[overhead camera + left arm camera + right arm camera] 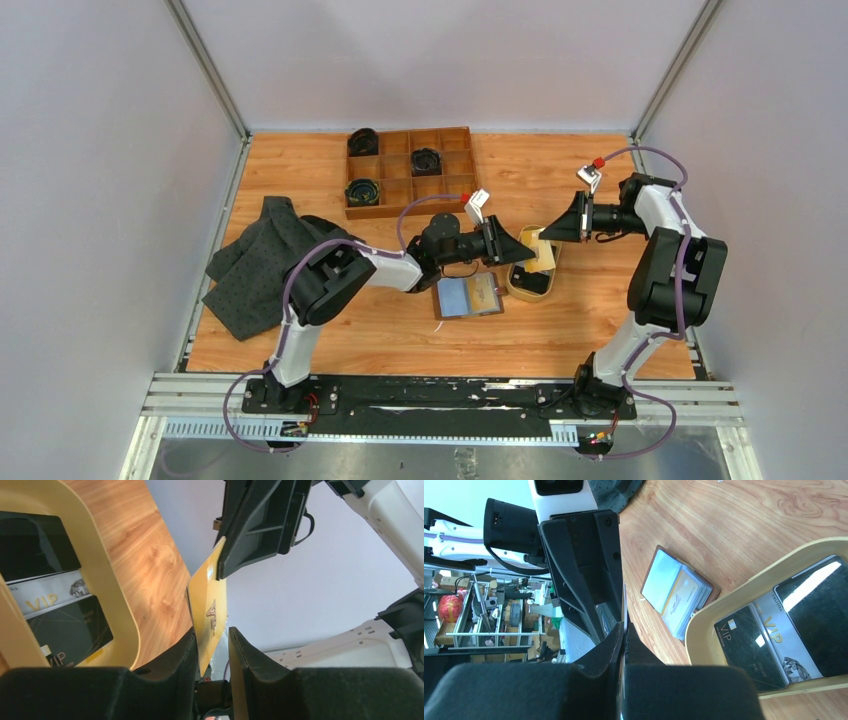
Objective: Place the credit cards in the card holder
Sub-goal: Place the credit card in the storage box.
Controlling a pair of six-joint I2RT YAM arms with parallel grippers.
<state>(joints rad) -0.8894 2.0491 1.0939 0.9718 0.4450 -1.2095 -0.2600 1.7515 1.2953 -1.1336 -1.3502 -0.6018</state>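
Observation:
A yellow-gold credit card (207, 605) stands on edge in the air above the tan oval dish (530, 290). My right gripper (562, 230) is shut on its upper end; in the right wrist view (624, 627) the card shows only as a thin edge. My left gripper (210, 632) is open around the card's lower end, with a gap on one side. The brown card holder (468, 296) lies open on the table, a gold card in its pale sleeves (676, 597). The dish (724, 595) holds two black cards (749, 650) and a pale VIP card (781, 640).
A brown wooden compartment tray (410, 170) with dark round items stands at the back. A dark grey cloth (265, 265) lies at the left. Grey walls close in the table on three sides.

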